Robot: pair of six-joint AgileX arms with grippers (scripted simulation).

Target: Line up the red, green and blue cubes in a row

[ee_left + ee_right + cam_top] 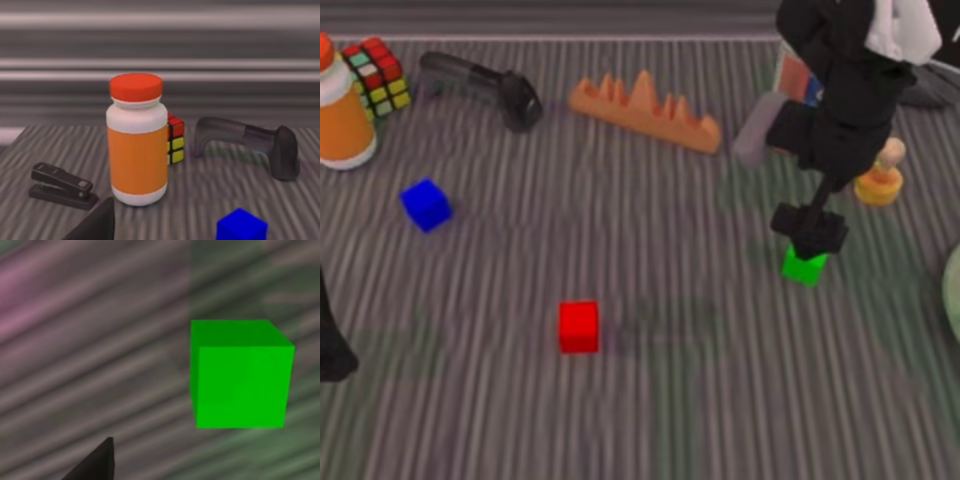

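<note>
The green cube (805, 267) lies right of the table's middle. My right gripper (807, 232) hangs directly above it, open, with nothing between its fingers. In the right wrist view the green cube (240, 375) rests on the mat, apart from the one dark fingertip (106, 457) that shows. The red cube (579, 327) sits near the front centre. The blue cube (426, 205) lies at the left and also shows as the blue cube (241, 227) low in the left wrist view. My left arm (330, 345) is parked at the left edge, its gripper open.
At the back left stand an orange bottle (340, 110), a multicoloured puzzle cube (378, 75) and a dark scanner (490, 88). An orange spiky piece (645, 112) lies at the back centre. A yellow peg toy (880, 180) stands beside the right arm. A black stapler (60, 186) lies near the bottle.
</note>
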